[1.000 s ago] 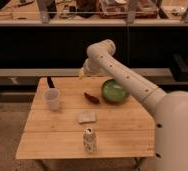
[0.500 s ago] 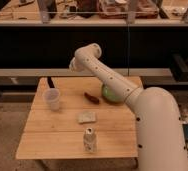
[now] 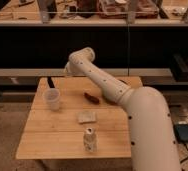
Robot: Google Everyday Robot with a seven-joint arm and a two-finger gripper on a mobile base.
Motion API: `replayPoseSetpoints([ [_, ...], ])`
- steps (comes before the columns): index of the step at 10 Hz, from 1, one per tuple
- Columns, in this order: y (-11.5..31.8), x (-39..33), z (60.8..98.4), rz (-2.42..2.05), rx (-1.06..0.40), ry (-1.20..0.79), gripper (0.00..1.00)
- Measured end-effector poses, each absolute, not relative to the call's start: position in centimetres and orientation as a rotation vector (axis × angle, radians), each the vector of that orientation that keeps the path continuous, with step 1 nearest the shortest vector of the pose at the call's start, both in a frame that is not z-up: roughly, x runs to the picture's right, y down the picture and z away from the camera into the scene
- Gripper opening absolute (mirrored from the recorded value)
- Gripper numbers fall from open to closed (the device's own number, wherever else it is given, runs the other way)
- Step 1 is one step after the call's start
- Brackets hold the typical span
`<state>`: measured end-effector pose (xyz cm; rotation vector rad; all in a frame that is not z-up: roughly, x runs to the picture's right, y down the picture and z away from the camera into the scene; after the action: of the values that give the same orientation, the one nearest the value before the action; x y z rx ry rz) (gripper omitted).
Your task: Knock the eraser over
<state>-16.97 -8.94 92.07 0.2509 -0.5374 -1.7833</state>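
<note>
Hand [image 3: 68, 69], grip state not discernible, is being held over the counter's [image 3: 52, 136] far edge. A sideways push at the eraser's [image 3: 50, 82] top is being advised, clear of the plastic cup [image 3: 52, 99].

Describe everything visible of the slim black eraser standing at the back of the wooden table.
The slim black eraser is a small narrow block, matte-looking. It stands upright, slightly leaning, near the back left edge of the light wooden table, just behind the translucent plastic cup. Only the table seems to touch it. The gripper hangs to its right, apart from it.
</note>
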Motion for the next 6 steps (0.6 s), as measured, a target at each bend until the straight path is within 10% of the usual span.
replayPoseSetpoints([
  [6,-7.9,-22.3,95.4,-1.799,0.279,-0.592,0.14],
])
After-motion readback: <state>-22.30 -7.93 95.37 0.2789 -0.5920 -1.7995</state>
